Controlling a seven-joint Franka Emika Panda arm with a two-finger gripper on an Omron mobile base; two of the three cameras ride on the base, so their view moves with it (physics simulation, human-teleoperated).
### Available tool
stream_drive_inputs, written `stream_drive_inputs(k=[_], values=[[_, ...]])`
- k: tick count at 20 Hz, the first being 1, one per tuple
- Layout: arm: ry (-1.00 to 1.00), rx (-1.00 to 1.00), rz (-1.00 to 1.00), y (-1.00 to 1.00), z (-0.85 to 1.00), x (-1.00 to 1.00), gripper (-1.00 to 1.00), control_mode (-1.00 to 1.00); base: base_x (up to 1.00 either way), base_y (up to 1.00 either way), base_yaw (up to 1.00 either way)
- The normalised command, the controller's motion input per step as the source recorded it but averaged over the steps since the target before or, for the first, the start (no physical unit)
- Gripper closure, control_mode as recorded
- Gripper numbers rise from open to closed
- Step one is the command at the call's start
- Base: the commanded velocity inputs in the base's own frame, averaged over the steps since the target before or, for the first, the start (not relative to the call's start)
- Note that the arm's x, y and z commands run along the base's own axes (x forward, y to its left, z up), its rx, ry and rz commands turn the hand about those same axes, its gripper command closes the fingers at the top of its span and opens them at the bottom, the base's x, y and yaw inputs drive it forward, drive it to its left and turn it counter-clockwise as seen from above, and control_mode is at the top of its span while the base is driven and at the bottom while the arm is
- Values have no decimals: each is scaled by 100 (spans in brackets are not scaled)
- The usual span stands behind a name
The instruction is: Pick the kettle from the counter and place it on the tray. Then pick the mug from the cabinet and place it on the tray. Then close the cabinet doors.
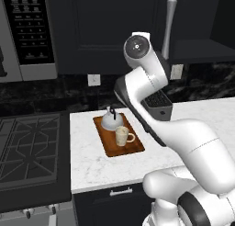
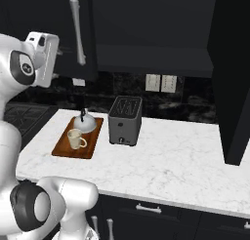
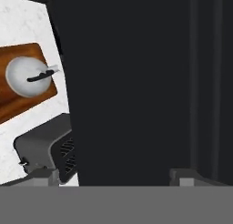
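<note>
In the left base view the kettle (image 1: 110, 120) and the mug (image 1: 122, 136) are seen standing on the tray (image 1: 110, 147), the kettle at its far end and the mug just in front of it, nearer the camera. The tray lies on the counter (image 1: 92, 163), right of the stove (image 1: 27, 149), and the toaster (image 1: 158, 105) is partly hidden behind the raised arm. A cabinet door (image 1: 170, 25) with its silver bar handle is seen above. In the right base view the tray (image 2: 63, 147) is shown left of the toaster (image 2: 125, 119), with the kettle (image 2: 86, 123) behind the mug (image 2: 75, 138); the right cabinet door (image 2: 237, 73) stands swung open towards the camera, and the shelf (image 2: 156, 56) inside is exposed. In the hand view a dark door panel (image 3: 136, 86) is faced at close range, and the fingers (image 3: 43, 176) are spread wide with nothing between them; the kettle (image 3: 28, 76) on the tray (image 3: 18, 104) and the toaster (image 3: 43, 148) are seen at the left.
</note>
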Motion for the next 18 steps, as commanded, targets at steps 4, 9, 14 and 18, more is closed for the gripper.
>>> stream_drive_inputs(k=[4, 9, 14, 18], values=[[3, 3, 20, -8, -6, 73, -100, -100, 0, 0, 0], [0, 0, 20, 0, -7, 48, -100, -100, 0, 0, 0], [1, 0, 14, 0, -22, 54, -100, -100, 0, 0, 0], [10, 0, 8, 8, -32, 37, -100, -100, 0, 0, 0]])
